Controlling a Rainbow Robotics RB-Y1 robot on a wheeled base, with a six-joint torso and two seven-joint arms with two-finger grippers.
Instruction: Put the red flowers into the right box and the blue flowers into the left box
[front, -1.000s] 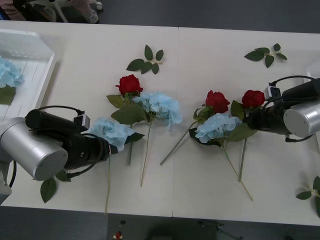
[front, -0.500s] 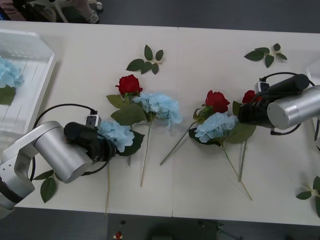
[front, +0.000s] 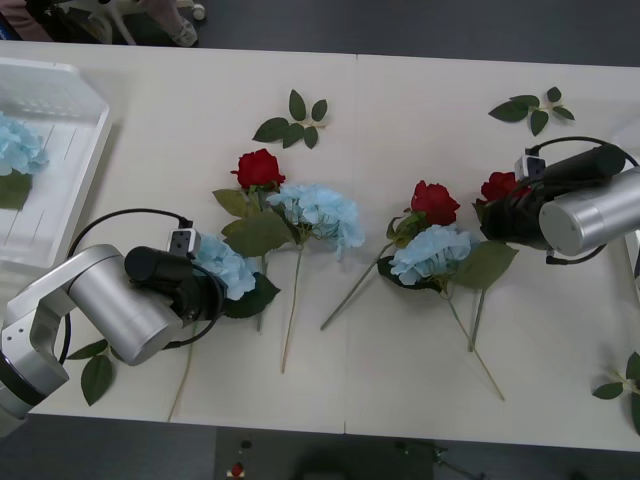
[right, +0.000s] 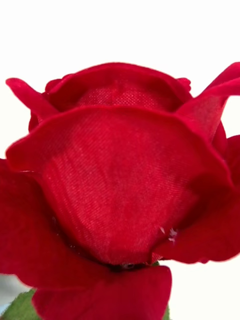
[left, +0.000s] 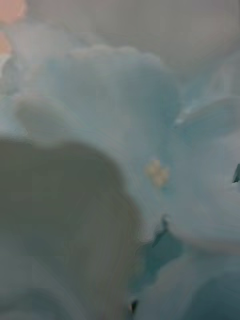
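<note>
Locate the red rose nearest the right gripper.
In the front view that red rose lies on the table's right side, against the right gripper, just right of another red rose above a blue flower.

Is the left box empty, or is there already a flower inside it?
Not empty. One blue flower with a green leaf lies inside the left box, at its left side.

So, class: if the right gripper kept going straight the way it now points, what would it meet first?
Most likely the white table top just below its fingers; in the front view the right gripper sits against a deep-red artificial rose, though whether they touch is unclear.
</note>
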